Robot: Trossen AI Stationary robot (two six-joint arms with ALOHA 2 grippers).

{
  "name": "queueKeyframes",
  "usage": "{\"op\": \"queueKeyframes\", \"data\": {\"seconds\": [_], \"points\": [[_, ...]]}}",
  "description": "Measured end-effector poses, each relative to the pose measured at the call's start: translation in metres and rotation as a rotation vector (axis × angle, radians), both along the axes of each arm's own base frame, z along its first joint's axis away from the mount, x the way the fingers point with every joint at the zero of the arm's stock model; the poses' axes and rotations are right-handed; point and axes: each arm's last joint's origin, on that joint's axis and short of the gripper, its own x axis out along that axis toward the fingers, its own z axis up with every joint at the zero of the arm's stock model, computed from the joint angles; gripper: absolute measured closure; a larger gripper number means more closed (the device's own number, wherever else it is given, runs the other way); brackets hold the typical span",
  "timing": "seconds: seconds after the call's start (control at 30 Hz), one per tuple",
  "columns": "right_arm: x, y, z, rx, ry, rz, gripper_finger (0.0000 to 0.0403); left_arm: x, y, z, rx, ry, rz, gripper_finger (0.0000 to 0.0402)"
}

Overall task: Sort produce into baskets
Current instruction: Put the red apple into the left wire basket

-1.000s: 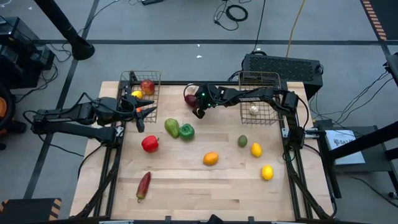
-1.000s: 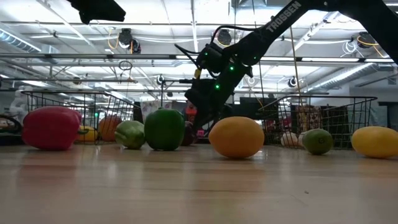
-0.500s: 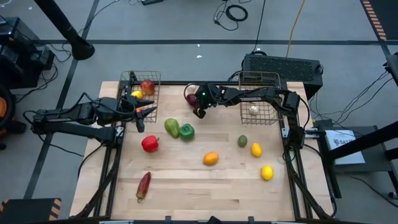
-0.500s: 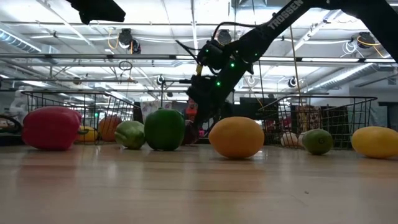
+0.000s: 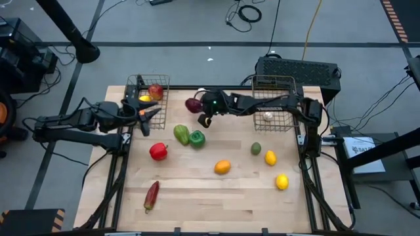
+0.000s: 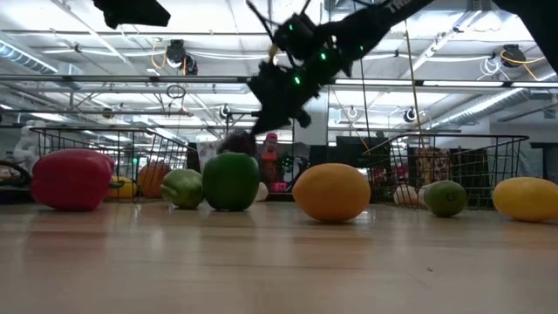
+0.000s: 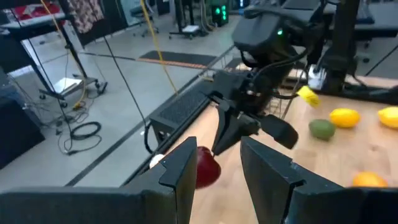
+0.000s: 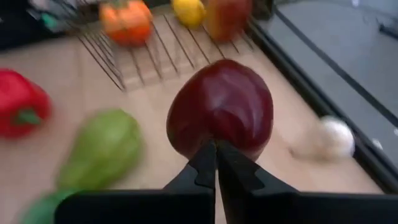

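Observation:
My right gripper (image 8: 216,149) is shut at the near side of a dark red onion (image 8: 221,109), which hangs above the table's far middle (image 5: 193,105). Close to the left basket (image 5: 149,92), my left gripper (image 7: 214,165) stands open and holds nothing. That basket holds a red apple (image 5: 155,90), a lemon (image 5: 144,99) and an orange (image 8: 127,22) bell pepper. One white garlic (image 5: 268,116) sits inside the right basket (image 5: 272,105). A green pepper, a light green chayote, a red pepper (image 5: 158,151) and an orange (image 5: 222,167) lie on the table. My right gripper has its two shut fingertips (image 8: 208,155) against the onion's near lower side (image 8: 214,138), coming slanting down from the table's right. What thin part they pinch is hidden by the fingers. The onion hangs beyond the fingertips, clear of the table.
A lime (image 5: 256,149), two lemons (image 5: 270,157) (image 5: 281,181) and a dark chili (image 5: 151,195) lie on the nearer half of the table. A white garlic (image 8: 336,137) rests on the table by the far edge. Free wood shows along the near edge.
My right gripper has risen and gone a little toward the table's left, tipping less steeply. The dark red onion has come up with it, off the table and above the green pepper and the chayote.

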Motion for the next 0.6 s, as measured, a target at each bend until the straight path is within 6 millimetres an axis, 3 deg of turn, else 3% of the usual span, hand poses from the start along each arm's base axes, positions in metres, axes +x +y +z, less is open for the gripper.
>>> {"op": "queueKeyframes", "data": {"seconds": [0.37, 0.47, 0.6], "points": [[0.028, 0.026, 0.070, -0.061, -0.238, 0.067, 0.0402, -0.016, 0.000, 0.007, 0.002, -0.075, 0.001, 0.0269], [0.037, 0.026, 0.078, -0.072, -0.287, 0.071, 0.0402, -0.019, 0.000, 0.008, 0.002, -0.093, 0.001, 0.0269], [0.058, 0.022, 0.072, -0.079, -0.323, 0.075, 0.0402, -0.020, 0.000, 0.011, 0.003, -0.123, 0.002, 0.0269]]}}
